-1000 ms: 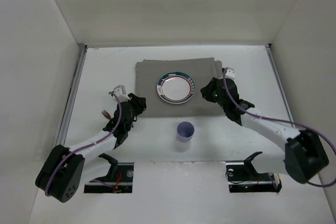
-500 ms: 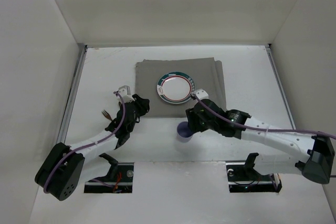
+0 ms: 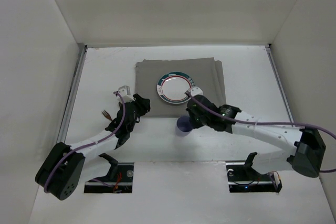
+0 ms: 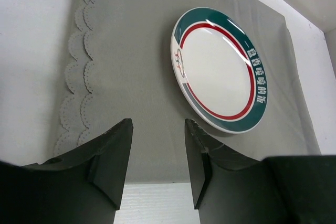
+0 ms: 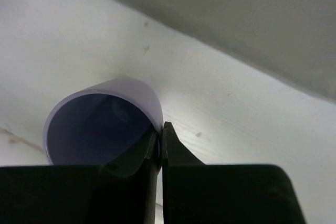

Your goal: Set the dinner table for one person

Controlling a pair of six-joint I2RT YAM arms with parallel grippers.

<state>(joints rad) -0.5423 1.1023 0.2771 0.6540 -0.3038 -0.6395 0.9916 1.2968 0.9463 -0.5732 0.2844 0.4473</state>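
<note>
A lavender cup (image 3: pixel 184 125) stands on the white dinner table (image 3: pixel 247 72) just below the grey placemat (image 3: pixel 149 77). My right gripper (image 3: pixel 190 119) is shut on the cup's rim (image 5: pixel 152 109), one finger inside and one outside. A white plate with a green and red rim (image 3: pixel 176 87) lies on the placemat; it also shows in the left wrist view (image 4: pixel 220 69). My left gripper (image 3: pixel 140 106) is open and empty over the placemat's near left edge (image 4: pixel 131 72).
Metal rails (image 3: pixel 73 93) run along the table's sides and white walls enclose it. A small brown object (image 3: pixel 106 113) lies on the table left of the left arm.
My right arm swung from the placemat's right side down to the cup and closed on its rim. The cup has shifted slightly up. The left gripper barely moved.
</note>
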